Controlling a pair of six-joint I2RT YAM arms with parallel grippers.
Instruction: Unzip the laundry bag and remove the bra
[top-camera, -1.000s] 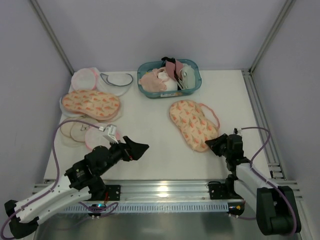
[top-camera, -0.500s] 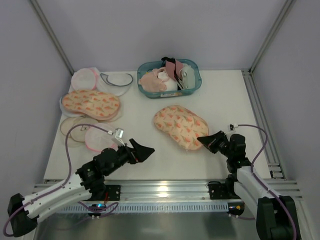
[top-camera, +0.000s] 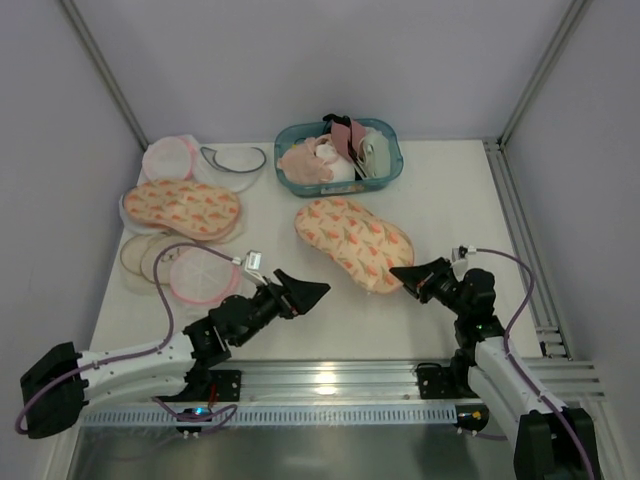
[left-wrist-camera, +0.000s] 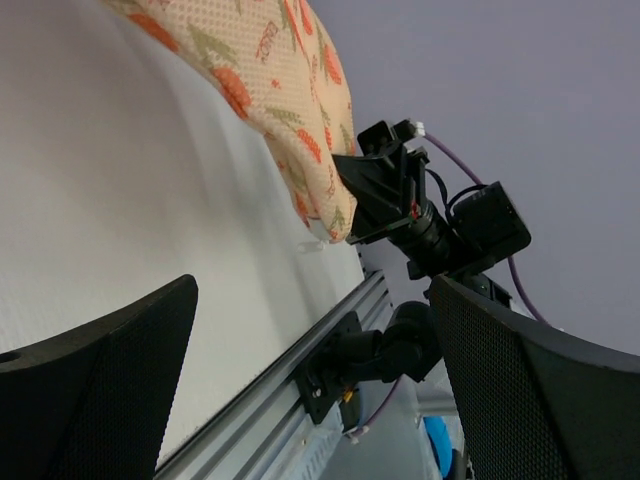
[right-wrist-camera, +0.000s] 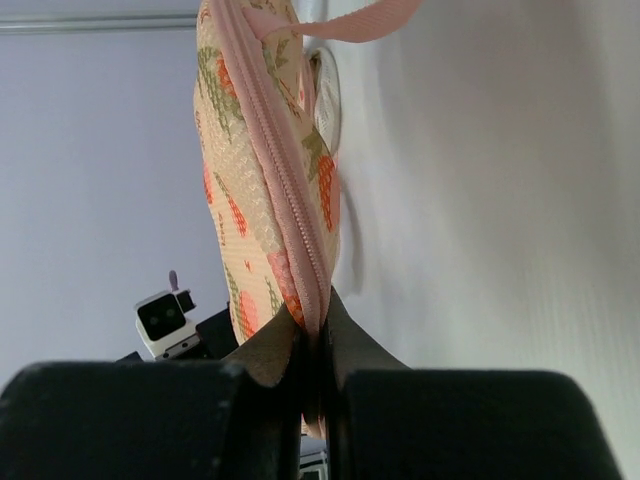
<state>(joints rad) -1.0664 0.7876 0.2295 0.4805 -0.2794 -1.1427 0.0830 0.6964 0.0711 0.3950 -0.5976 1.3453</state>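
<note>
Held up off the table (top-camera: 450, 200), at centre: laundry bag (top-camera: 353, 243), just in front of the teal basket (top-camera: 396, 165), long axis running far-left to near-right. Pink zipper (right-wrist-camera: 285, 200) closed along the visible edge. Right jaws pressed together, pinching the bag's near-right end at the zipper seam. Left jaws spread wide, well above the table, near-left of the bag and apart from it. Second printed bag (top-camera: 180, 207) at far left.

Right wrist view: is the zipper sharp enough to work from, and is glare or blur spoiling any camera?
Right wrist: zipper on the laundry bag is sharp and evenly lit; the right gripper is dark and soft. Left wrist: bag's end crisp, left gripper a black mass. Top external: glare on the rail, shadows faint.
</note>
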